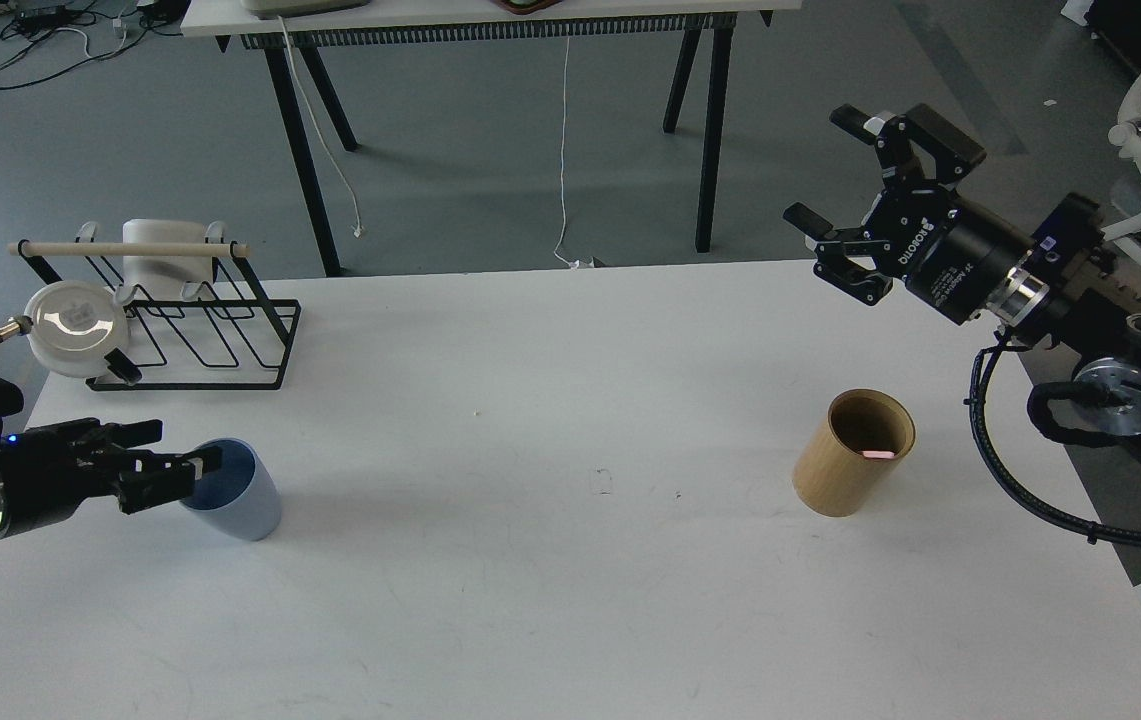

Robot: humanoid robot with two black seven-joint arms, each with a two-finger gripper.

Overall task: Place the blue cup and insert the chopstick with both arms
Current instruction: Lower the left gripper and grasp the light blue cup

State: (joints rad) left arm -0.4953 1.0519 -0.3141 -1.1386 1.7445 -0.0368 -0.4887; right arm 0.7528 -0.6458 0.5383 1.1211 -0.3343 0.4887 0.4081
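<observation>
Blue cup (235,492) near the left edge of the white counter (550,600), mouth up and standing upright, dark blue inside. Left claw open at the cup's near rim, one finger inside the mouth. Over by the right edge, tan wooden holder (852,453) upright, a pink chopstick tip (877,455) glinting just inside its rim, rest hidden. Right claw (835,180) up above the far right corner, fingers spread wide, gripping nothing. Black wire rack (200,330) at far left corner
</observation>
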